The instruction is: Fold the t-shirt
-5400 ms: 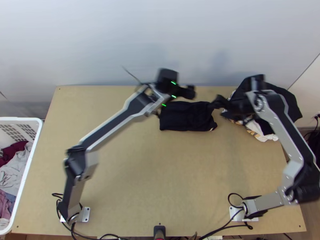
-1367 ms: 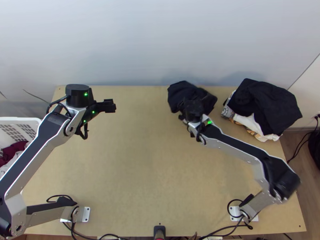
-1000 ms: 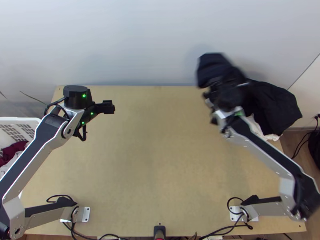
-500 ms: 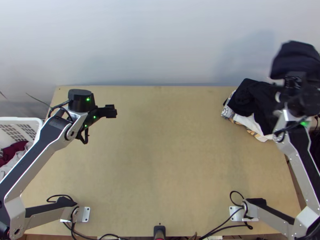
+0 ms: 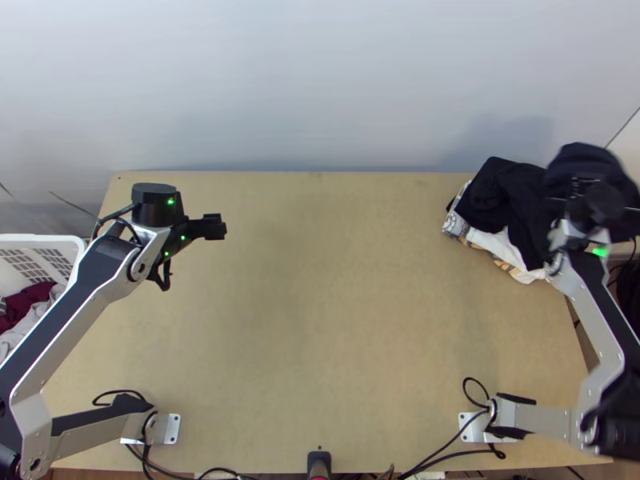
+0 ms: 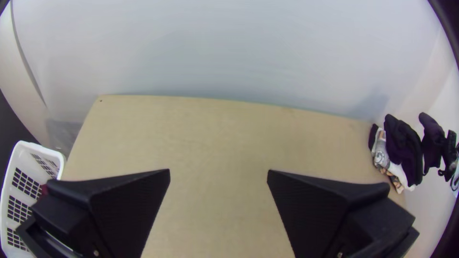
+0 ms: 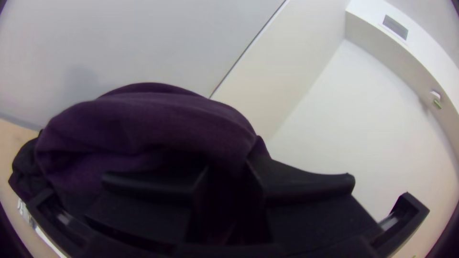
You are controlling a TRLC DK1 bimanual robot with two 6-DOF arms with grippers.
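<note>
Near edge of worktop [image 5: 336, 320], mid: small dark obj. [image 5: 318, 462] w/ a reddish bit, can't tell what. Black cables [image 5: 432, 458] run along same edge. L base plate [image 5: 172, 429] & R base plate [image 5: 472, 427] bolted either side, one per arm.

Off worktop's L side: white laundry basket [image 5: 40, 238] w/ maroon cloth [image 5: 24, 304] & lt grey cloth [image 5: 56, 294] bunched in it.

Farther up, L side: L gripper [image 5: 224, 227] over bare worktop, well apart from all cloth. Its fingers are wide apart, nothing btwn them, per L wrist view.

Far R corner of worktop: pile of clothes, black cloth [image 5: 512, 200] on top, white cloth [image 5: 500, 244] & patterned cloth [image 5: 454, 226] poking out underneath. Pile's loose & rumpled, not squared up.

R gripper [image 5: 590, 182] is up at pile's R side, past worktop's R edge in top view, clamped on dark t-shirt [image 5: 594, 160]. R wrist view: t-shirt's bunched/rounded over fingertips, pinched btwn them; can't tell which part's gripped, nor no. of folds. L wrist view has it hanging just beside pile, held up in R gripper.

Behind everything: plain pale wall [image 5: 320, 88], w/ faint shadow above pile.
</note>
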